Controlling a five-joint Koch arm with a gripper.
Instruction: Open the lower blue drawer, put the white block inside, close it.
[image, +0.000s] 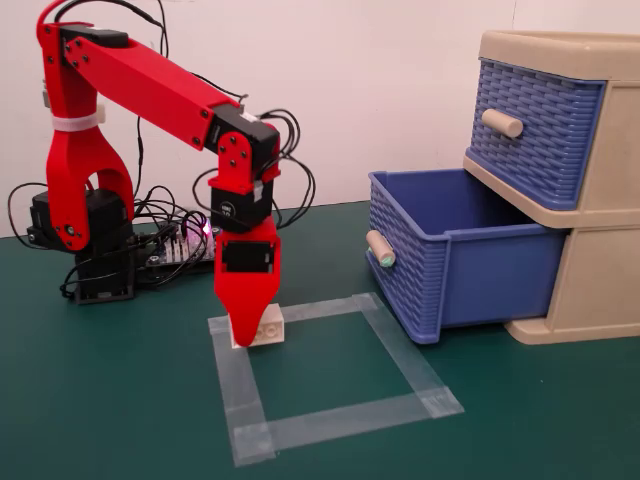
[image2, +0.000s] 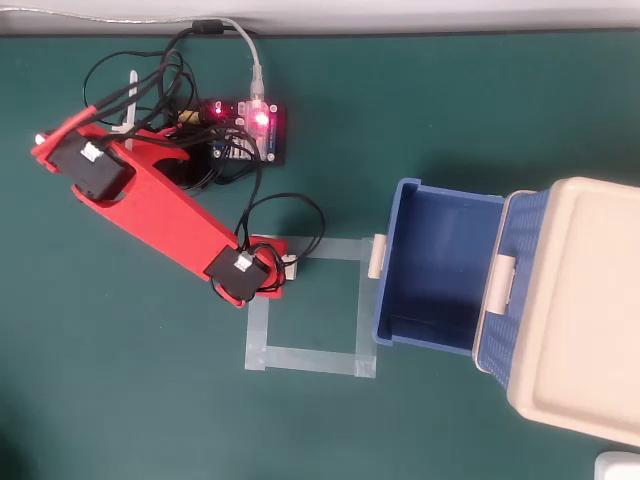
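Progress: drawer (image: 455, 255) already pulled out, empty; block (image: 268, 327) not yet lifted, sits on tape square (image: 330, 412) corner, well left of drawer in fixed view | Pose: my arm bent down, gripper (image: 244, 338) tip at block | Jaws: part open | Left: grasp, place, close.

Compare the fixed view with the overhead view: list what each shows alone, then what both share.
Only the fixed view shows the lower blue drawer handle's teal end. Only the overhead view shows the drawer's empty floor and the cabinet top. Both show the gripper down at the white block on the tape square corner.
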